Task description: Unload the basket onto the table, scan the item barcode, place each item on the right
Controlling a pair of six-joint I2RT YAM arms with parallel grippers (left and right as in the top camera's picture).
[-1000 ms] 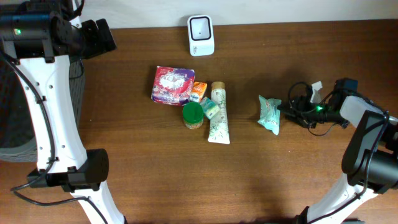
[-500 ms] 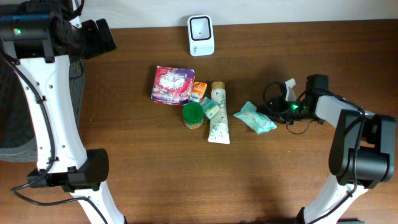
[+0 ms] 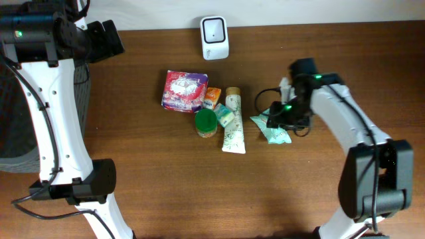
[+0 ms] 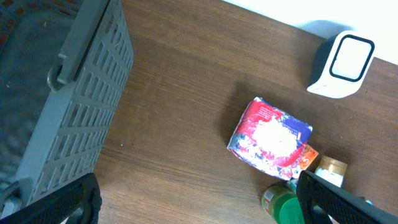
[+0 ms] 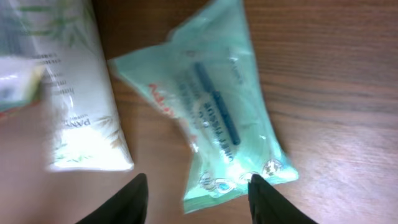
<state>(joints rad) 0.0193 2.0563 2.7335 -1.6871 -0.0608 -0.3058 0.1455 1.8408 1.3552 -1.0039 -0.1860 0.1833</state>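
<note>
**Lining up the grab on the teal packet**

The teal packet (image 5: 217, 112) lies flat on the table (image 3: 332, 186), printed face up, just beside the lower end of the white tube (image 3: 234, 126) and well apart from the scanner (image 3: 214, 38) at the far edge; no barcode can be made out on the side that shows

The right gripper (image 5: 198, 196) hangs over the packet's near end with its fingers parted and clamping nothing; one finger sits over bare wood between packet and tube, the other over the packet's corner, so the pincer looks off-centre

To do this well, I would shift it sideways until both fingers straddle the narrow width, then come down and pinch near the sealed end, leaving the print uncovered; the pack looks soft and will likely sag, so a firm, shallow bite seems wise; keep clear of the tube

The left gripper (image 4: 196, 186) is spread wide and empty, over by the grey basket (image 4: 74, 106)
</note>
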